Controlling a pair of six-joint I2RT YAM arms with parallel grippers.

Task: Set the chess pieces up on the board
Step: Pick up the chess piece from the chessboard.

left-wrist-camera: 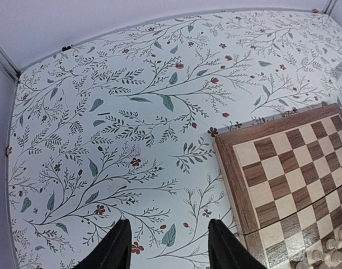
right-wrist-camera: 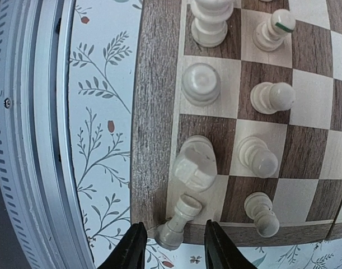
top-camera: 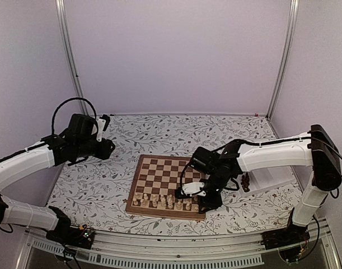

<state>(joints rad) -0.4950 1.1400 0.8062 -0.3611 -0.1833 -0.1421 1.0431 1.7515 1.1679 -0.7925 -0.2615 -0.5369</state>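
White walls close in a table covered by a leaf-and-flower cloth (top-camera: 176,131), and the board (top-camera: 159,171) lies flat near the front edge, about in the middle from left to right. Pale chess pieces (top-camera: 162,199) stand in two rows along its near side; the far squares are bare. Off to the right sits a white tray (top-camera: 268,178) with a small cluster of dark pieces (top-camera: 246,181) at its left edge (too small to tell which).

From the left side, the left gripper (left-wrist-camera: 169,249) hangs in the air over bare cloth, well away from the board's far-left corner, with its jaws parted and nothing between them.

The right gripper (right-wrist-camera: 173,246) is down at the board's near-right corner. Its fingers (right-wrist-camera: 134,246) stand apart, and a pale rook (right-wrist-camera: 179,224) sits between them, tilted, with its base on the reddish border and its top leaning over the corner square. A thin gap seems to show on each side of the rook, so it does not look pinched (though contact is hard to rule out). Just beyond it stands a pale knight (right-wrist-camera: 194,162), with pawns (right-wrist-camera: 259,158) on the next file, all upright.
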